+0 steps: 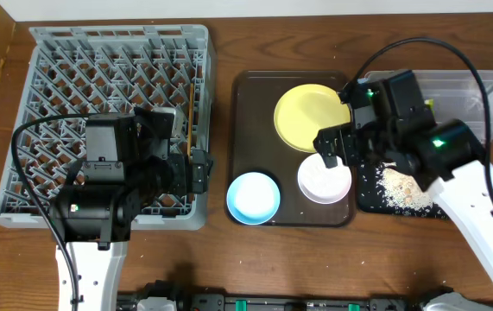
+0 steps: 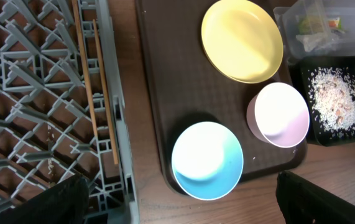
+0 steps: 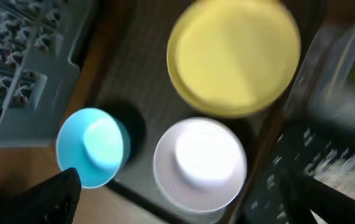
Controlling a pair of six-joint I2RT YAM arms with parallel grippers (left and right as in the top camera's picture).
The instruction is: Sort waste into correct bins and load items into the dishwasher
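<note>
Sitting upright on the brown tray [image 1: 250, 112], the white bowl [image 1: 324, 180] is the piece to watch. It's tucked between the yellow plate [image 1: 311, 117] behind it and the light blue bowl [image 1: 253, 197] off to its side. All three look emptied out, and none has reached the rack yet.

Right end effector [image 1: 332, 149] hangs well above that white bowl, jaws spread wide, nothing in them. Its own view is blurred, but the bowl sits squarely between the dark fingers [image 3: 37, 199], which reads to me like a pass over it.

Just beside it, the black tray [image 1: 369, 203] holds the rice scraps [image 1: 397, 188]. The clear tub [image 1: 475, 91] beyond has the wrapper [image 2: 332, 23] and tissue [image 2: 313, 40], so the waste looks sorted.

Over in the grey dish rack [image 1: 99, 78], the two chopsticks [image 2: 96, 81] lie lengthwise in the channel along the wall nearest the tray, where dividers should stop them rolling. Left end effector [image 1: 199, 170] hovers at that rack edge, wide open and empty, likely parked clear so the right arm has room. Everything rests on the wooden table [image 1: 229, 43].
</note>
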